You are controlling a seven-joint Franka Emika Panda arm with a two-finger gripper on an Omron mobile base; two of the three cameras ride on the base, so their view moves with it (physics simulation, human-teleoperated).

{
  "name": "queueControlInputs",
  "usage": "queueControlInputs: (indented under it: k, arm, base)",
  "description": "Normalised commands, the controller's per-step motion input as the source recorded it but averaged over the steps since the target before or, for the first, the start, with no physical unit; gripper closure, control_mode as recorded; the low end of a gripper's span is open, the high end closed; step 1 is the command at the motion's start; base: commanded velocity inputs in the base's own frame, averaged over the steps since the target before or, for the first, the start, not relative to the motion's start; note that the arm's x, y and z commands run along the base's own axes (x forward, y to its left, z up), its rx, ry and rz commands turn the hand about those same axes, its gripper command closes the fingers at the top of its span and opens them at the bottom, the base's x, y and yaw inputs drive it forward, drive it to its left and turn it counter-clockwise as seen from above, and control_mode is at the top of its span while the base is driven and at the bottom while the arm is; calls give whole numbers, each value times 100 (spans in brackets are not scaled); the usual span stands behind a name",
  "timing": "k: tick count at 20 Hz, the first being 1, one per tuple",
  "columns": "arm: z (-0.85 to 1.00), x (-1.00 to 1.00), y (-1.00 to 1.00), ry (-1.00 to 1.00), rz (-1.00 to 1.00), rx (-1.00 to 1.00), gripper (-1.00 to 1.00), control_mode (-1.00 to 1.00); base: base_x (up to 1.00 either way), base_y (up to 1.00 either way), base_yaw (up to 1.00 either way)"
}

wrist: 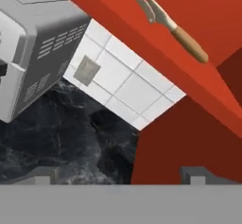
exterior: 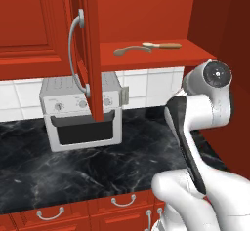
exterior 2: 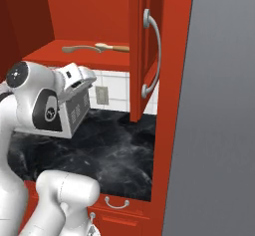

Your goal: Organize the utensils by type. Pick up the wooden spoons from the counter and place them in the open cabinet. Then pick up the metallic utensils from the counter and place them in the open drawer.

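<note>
Spoons lie near the cabinet shelf's front edge, light, stiff and slim, best pinched mid-handle, while the jaws stand released and empty.

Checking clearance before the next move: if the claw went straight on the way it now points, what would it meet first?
Probably the red cabinet side panel or the white tiled wall beside it, above the counter. The open claw holds nothing; depth is unclear.
</note>
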Motion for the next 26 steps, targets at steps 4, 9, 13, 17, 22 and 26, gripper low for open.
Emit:
queueControlInputs:
  k: [4,9,13,17,22,26]
  arm:
    - [-88,-51,8,-19,-36,52,-100,-100]
    - [-66,-29,0,-11,-20,46,-100,-100]
    - [-32,-31,-2,0,-3,37,-100,-100]
    - [-56,-32,1,0,-1,21,-100,-100]
    - [-63,-48,11,-13,-3,2,-100,-100]
    - [-47,-18,3,-11,-9,-1,-100,-100]
  base:
    - [0,0,0]
    - [0,0,0]
    - [0,0,0]
    - [0,0,0]
    - [0,0,0]
    - [0,0,0]
